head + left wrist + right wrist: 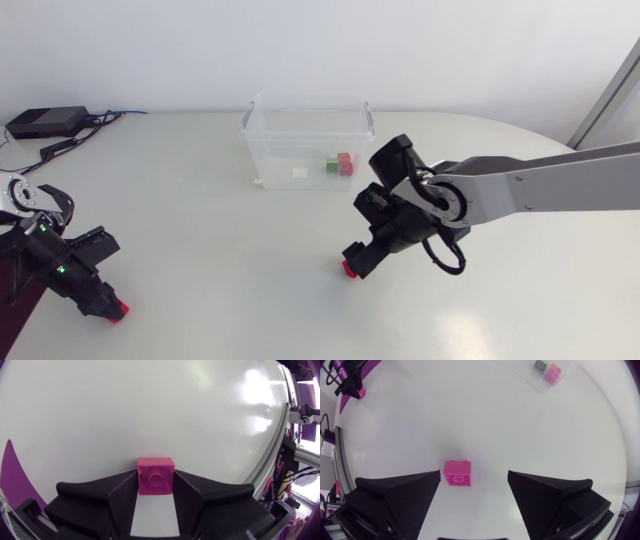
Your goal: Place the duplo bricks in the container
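White counter (200, 250) | left jaws clenched on corner brick (156, 476) | right jaws released, astride centre brick (457, 473), off-centre | risk: closing may nudge it askew, spoiling the grip

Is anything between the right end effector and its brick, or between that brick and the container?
Nothing visible. The pink brick sits on the table inside the open right end effector, and no object lies between the brick and the container.
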{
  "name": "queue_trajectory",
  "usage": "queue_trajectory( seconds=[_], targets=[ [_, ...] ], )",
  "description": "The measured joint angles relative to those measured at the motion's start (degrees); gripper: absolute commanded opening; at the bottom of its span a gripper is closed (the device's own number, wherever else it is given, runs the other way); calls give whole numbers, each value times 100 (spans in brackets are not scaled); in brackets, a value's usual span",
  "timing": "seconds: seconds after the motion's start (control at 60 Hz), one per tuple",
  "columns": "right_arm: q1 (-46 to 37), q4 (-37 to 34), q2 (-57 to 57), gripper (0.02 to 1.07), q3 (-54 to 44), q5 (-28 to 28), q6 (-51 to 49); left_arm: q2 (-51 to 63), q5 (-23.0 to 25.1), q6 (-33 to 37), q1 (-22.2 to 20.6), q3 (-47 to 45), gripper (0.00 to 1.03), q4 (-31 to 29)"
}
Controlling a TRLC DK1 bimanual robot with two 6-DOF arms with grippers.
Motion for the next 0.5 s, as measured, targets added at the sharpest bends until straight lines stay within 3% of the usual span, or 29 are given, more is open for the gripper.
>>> queue_trajectory(
  seconds=[0.133,0.217,0.283,0.367,0.5],
  targets=[
    [199,-2,280,92,157,181,181,-52,358,-4,-138,258,22,-308],
    [271,-42,420,84,177,232,247,-210,608,-46,-372,507,22,-525],
    [326,-74,505,72,177,262,295,-330,756,-153,-573,756,22,-671],
    [409,7,605,47,177,323,328,-468,962,-411,-949,1202,22,-750],
    [551,122,643,35,175,367,330,-490,1259,-942,-1609,1860,22,-678]
  ],
)
